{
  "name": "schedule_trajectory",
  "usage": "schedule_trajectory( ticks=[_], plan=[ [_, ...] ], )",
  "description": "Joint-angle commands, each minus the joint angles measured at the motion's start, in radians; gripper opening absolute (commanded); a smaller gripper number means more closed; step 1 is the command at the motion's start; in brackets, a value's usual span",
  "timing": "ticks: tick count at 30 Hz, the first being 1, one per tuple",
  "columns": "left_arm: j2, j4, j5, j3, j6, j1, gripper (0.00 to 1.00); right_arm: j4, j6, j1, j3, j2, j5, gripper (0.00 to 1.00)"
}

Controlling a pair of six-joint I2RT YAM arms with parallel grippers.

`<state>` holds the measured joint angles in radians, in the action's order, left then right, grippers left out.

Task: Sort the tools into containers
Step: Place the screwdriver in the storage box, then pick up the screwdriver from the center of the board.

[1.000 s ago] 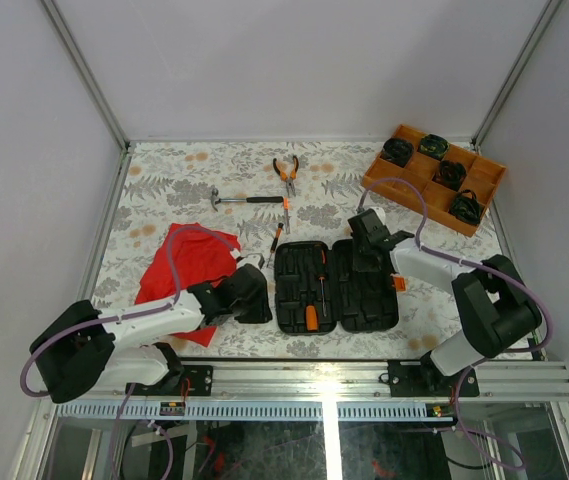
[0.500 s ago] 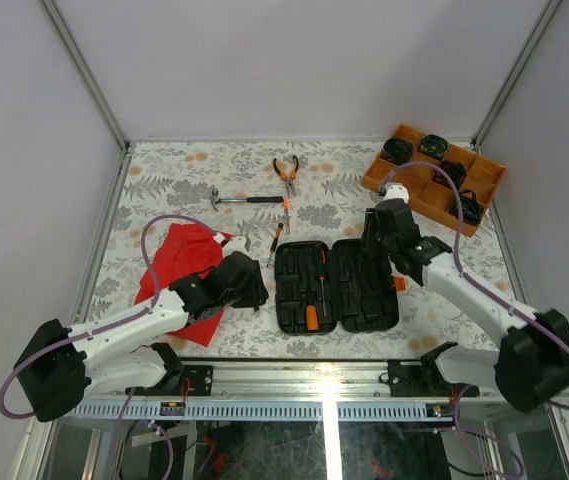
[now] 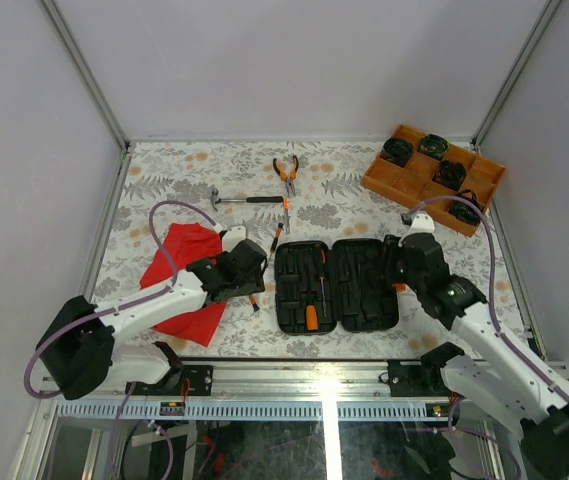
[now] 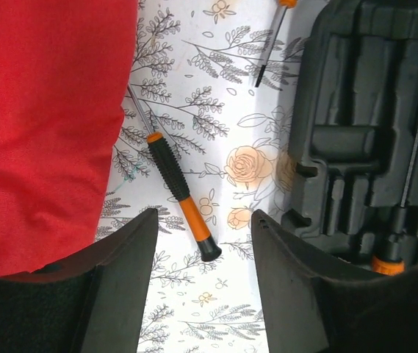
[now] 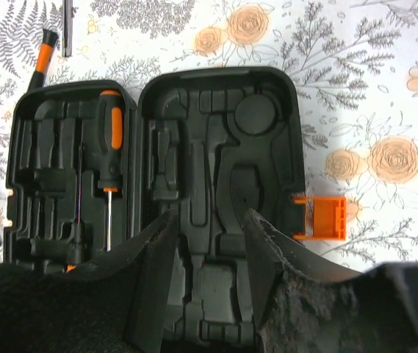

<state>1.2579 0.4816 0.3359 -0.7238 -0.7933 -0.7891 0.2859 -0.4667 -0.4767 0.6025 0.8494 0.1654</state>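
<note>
So, left gripper (image 4: 203,217) spread, empty, lined over black-orange ribbed-handle screwdriver (image 4: 179,193), likely for pickup; right gripper (image 5: 210,215) spread, empty, above open black moulded case (image 5: 216,147).

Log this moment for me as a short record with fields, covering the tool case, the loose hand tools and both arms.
case: black tool case lying open flat; orange-and-black screwdriver slotted in its left half
loose on table: hammer, pliers, short screwdriver, long screwdriver beside the red cloth
left tool: open, above the long screwdriver, holding nothing
right tool: open, over the case's right half, holding nothing
elsewhere: orange tray at the far right corner
</note>
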Motion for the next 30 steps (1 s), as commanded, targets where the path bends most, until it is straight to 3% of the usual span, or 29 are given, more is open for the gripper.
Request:
schedule_trajectory(
  ticks=[1, 11, 21, 26, 30],
  plan=[
    [0.047, 0.023, 0.066, -0.038, -0.023, 0.01, 0.53, 0.04, -0.047, 0.003, -0.051, -0.102, -0.048, 0.49],
    [0.123, -0.009, 0.047, -0.032, -0.021, 0.032, 0.54, 0.057, -0.096, 0.003, -0.187, -0.309, -0.114, 0.56],
    [0.203, -0.047, 0.009, -0.024, -0.014, 0.033, 0.52, 0.052, -0.093, 0.004, -0.184, -0.266, -0.113, 0.57],
    [0.232, -0.053, 0.006, -0.02, -0.004, 0.033, 0.45, 0.055, -0.101, 0.003, -0.187, -0.261, -0.114, 0.57],
    [0.241, -0.067, -0.015, -0.008, -0.005, 0.031, 0.31, 0.047, -0.099, 0.003, -0.189, -0.262, -0.112, 0.57]
  ],
)
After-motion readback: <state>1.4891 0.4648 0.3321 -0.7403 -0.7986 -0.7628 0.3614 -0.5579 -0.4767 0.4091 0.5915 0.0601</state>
